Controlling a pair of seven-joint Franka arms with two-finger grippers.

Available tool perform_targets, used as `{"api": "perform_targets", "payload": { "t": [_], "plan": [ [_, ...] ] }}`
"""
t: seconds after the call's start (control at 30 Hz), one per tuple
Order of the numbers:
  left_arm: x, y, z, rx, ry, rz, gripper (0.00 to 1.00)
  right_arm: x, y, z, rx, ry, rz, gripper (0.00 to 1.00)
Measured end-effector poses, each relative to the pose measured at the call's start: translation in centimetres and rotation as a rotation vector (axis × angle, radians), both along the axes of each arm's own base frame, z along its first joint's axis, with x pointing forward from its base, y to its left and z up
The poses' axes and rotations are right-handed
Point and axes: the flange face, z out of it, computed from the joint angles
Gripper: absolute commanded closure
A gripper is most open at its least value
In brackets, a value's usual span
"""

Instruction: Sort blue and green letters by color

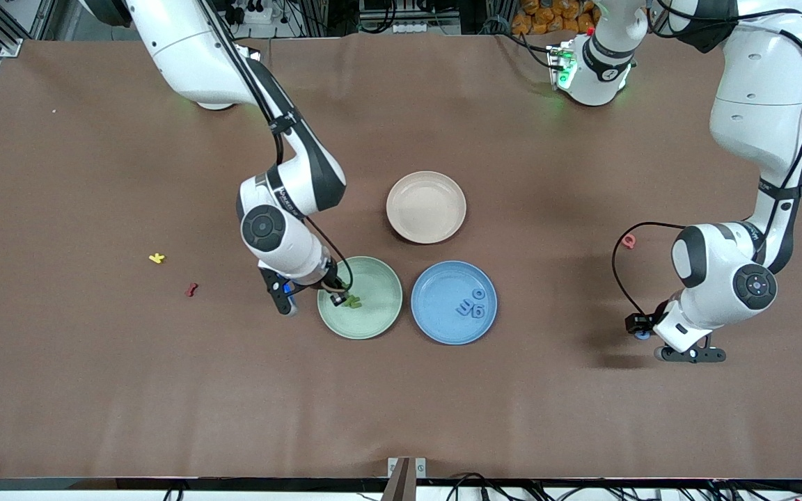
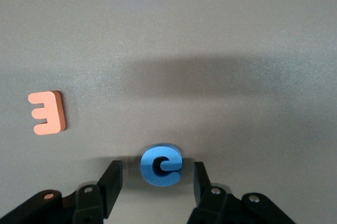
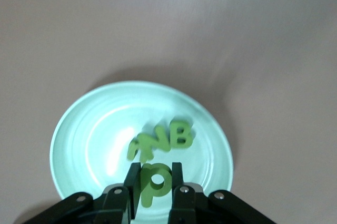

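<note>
A blue letter (image 2: 160,166) shaped like an e lies on the brown table (image 1: 95,390) toward the left arm's end. My left gripper (image 2: 156,168) is low over it, open, with a finger on each side and a gap to both. In the front view this blue letter (image 1: 642,335) peeks out beside the left gripper (image 1: 646,330). My right gripper (image 3: 155,170) is shut on a green letter P (image 3: 155,183) just over the green plate (image 3: 73,145). Other green letters (image 3: 164,142) lie clustered in that plate. Three blue letters (image 1: 472,306) rest in the blue plate (image 1: 443,320).
An empty beige plate (image 1: 426,207) stands farther from the front camera than the green plate (image 1: 376,316) and the blue one. An orange-pink letter (image 2: 48,112) lies close to the left gripper. A yellow letter (image 1: 156,258) and a dark red one (image 1: 191,289) lie toward the right arm's end.
</note>
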Motion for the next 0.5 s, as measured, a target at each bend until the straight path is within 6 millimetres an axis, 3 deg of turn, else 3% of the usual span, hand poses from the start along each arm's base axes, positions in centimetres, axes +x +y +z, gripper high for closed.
{"api": "perform_targets", "payload": {
  "t": [0.2,0.5],
  "plan": [
    [0.0,0.0,0.0,-0.005,-0.008,0.006,0.50,-0.9,1.6,-0.6,0.007,-0.005,0.003,0.00],
    [0.0,-0.1,-0.1,-0.007,-0.012,0.007,0.55,-0.3,0.8,-0.8,0.003,-0.006,-0.011,0.00]
  ]
}}
